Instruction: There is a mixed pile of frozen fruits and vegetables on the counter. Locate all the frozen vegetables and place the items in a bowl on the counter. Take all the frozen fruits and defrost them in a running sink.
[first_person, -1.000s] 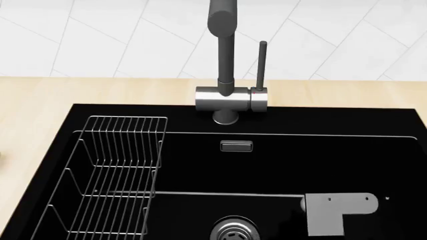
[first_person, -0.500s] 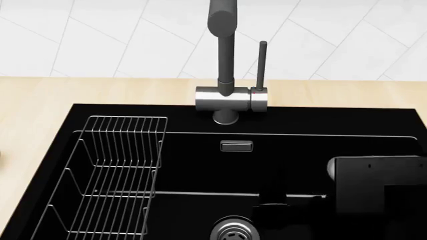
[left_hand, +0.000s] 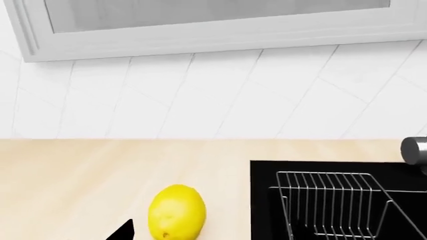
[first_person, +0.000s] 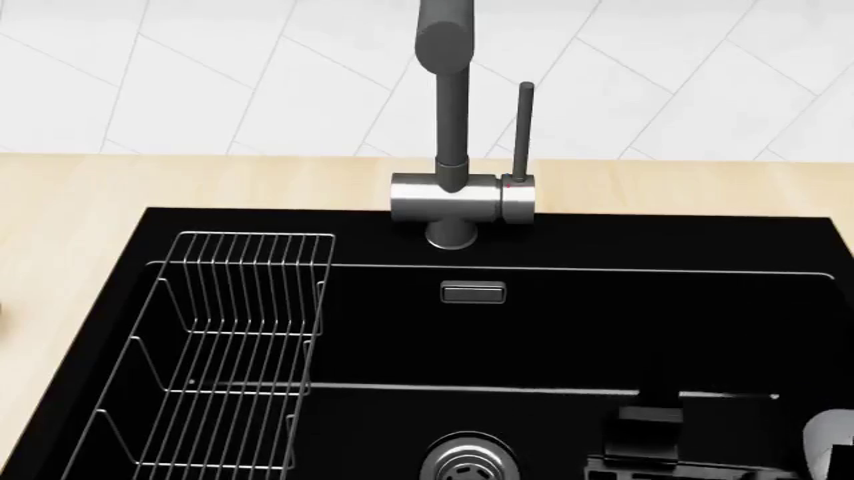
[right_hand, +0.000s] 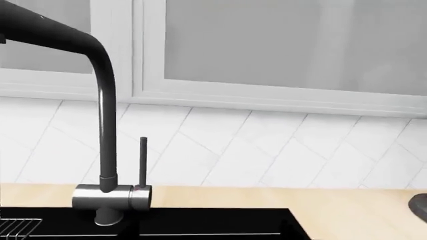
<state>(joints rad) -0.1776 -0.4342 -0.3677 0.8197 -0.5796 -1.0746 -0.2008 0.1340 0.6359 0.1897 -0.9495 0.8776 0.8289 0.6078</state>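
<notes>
Lemon (left_hand: 177, 212) on the counter (left_hand: 80, 170), just beside the sink (first_person: 561, 330), basin bare, no water from the faucet (first_person: 447, 120). Right arm low at the basin's near right; jaws hard to read. Left gripper barely in frame, state unclear. Risk: nudging the lemon rolling, or clipping the rack (first_person: 234, 340).
</notes>
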